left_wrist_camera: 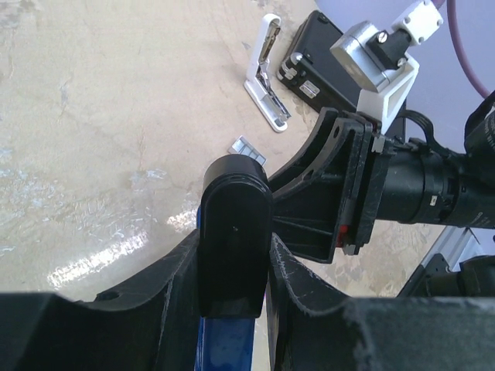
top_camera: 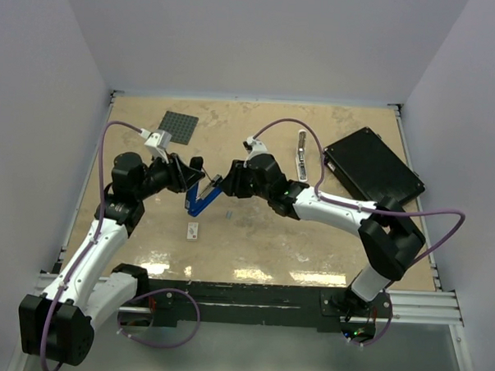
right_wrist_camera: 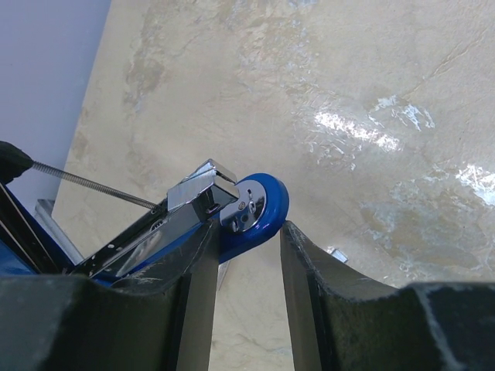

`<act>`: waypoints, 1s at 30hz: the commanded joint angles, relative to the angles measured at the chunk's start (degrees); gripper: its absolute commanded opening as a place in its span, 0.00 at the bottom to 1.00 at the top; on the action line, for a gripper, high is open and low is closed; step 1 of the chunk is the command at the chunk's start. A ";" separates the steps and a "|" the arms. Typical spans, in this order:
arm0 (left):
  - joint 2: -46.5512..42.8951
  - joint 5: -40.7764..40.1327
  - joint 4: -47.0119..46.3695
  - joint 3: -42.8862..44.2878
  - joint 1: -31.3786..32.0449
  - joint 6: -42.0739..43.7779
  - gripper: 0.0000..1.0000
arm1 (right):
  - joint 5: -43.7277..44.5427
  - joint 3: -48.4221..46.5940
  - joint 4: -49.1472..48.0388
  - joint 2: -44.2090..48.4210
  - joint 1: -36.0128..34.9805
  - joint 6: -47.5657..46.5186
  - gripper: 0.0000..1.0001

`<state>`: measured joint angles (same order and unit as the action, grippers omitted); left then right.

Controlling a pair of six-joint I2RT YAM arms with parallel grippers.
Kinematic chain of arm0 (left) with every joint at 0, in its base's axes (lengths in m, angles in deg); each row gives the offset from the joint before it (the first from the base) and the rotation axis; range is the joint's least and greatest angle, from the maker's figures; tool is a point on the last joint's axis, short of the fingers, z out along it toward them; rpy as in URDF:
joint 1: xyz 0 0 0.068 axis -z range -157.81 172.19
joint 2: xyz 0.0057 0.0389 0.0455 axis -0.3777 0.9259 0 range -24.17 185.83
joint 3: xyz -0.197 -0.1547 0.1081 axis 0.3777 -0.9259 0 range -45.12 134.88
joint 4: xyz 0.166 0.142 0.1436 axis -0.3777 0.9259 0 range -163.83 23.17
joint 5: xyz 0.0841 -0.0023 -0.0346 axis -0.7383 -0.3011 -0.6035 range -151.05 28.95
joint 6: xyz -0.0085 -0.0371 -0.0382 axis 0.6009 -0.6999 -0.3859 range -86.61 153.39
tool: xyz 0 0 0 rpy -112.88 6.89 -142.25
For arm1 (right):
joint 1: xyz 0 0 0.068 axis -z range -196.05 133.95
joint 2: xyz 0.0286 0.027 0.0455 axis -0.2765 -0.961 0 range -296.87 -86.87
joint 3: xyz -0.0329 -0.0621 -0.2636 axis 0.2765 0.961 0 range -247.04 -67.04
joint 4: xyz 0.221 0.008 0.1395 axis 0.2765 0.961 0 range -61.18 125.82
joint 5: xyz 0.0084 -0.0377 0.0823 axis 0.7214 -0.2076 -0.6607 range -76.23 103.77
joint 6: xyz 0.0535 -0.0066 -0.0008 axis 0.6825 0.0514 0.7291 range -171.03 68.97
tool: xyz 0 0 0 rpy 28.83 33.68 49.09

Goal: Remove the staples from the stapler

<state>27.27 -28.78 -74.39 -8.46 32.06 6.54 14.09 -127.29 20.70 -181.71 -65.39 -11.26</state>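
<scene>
Both arms bend inward, the left hand (top_camera: 192, 172) clamped tight, facing the right hand (top_camera: 220, 183), fingers parted.

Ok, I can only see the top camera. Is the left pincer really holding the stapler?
Observer: Yes. Its wrist camera shows the left pincer squeezing from both sides the black end of the stapler.
Operator: And are any staples out?
Observer: That same camera shows a short grey strip of staples lying loose on the table, just past the stapler.
</scene>
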 commanded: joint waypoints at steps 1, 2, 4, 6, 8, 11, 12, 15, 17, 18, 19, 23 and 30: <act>-1.17 3.32 -16.40 2.45 0.41 -4.96 0.00 | -4.00 2.94 1.01 -3.15 -1.02 -1.71 0.39; -0.91 3.06 -16.84 2.53 0.41 -5.14 0.00 | -4.44 2.94 0.74 -3.32 -1.19 -1.97 0.39; -0.38 2.62 -16.67 2.97 0.33 -5.05 0.00 | -5.50 2.68 0.56 -3.68 -1.46 -3.11 0.39; -0.38 1.39 -16.41 3.32 0.41 -4.53 0.00 | -5.68 2.24 0.65 -3.42 -1.55 -4.60 0.40; -0.55 -0.09 -15.79 3.59 0.41 -4.00 0.00 | -5.94 2.33 0.30 -2.89 -1.81 -5.57 0.40; -0.73 -1.24 -15.53 3.85 0.33 -3.74 0.00 | -8.12 3.11 -1.45 -2.54 -1.99 -6.72 0.41; -0.73 -0.99 -15.53 3.77 0.33 -3.65 0.00 | -9.01 3.29 -2.07 -2.45 -1.99 -7.59 0.41; 0.41 1.65 -13.43 4.46 0.33 -2.07 0.00 | -8.93 2.25 -1.38 -1.31 -1.99 -10.83 0.44; 0.68 3.05 -9.58 4.56 0.33 0.38 0.00 | -8.14 0.06 0.20 0.79 -1.99 -13.21 0.47; 0.59 3.67 -8.33 4.56 0.33 1.18 0.00 | -6.40 -0.83 0.73 1.59 -1.99 -15.66 0.47; 0.42 4.20 -6.84 4.56 0.33 2.14 0.00 | -5.51 -1.62 1.26 2.47 -1.99 -17.08 0.49; 0.68 6.83 0.45 4.99 0.41 6.97 0.00 | -4.36 -5.57 0.47 4.93 -1.99 -23.59 0.52; 0.06 8.07 6.09 4.47 0.33 9.01 0.00 | -6.20 -6.64 -2.16 8.45 -2.07 -35.17 0.53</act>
<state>28.60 -23.71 -68.01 -6.97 32.08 13.29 9.76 -132.05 21.07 -176.77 -67.03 -36.90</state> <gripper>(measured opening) 0.372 0.517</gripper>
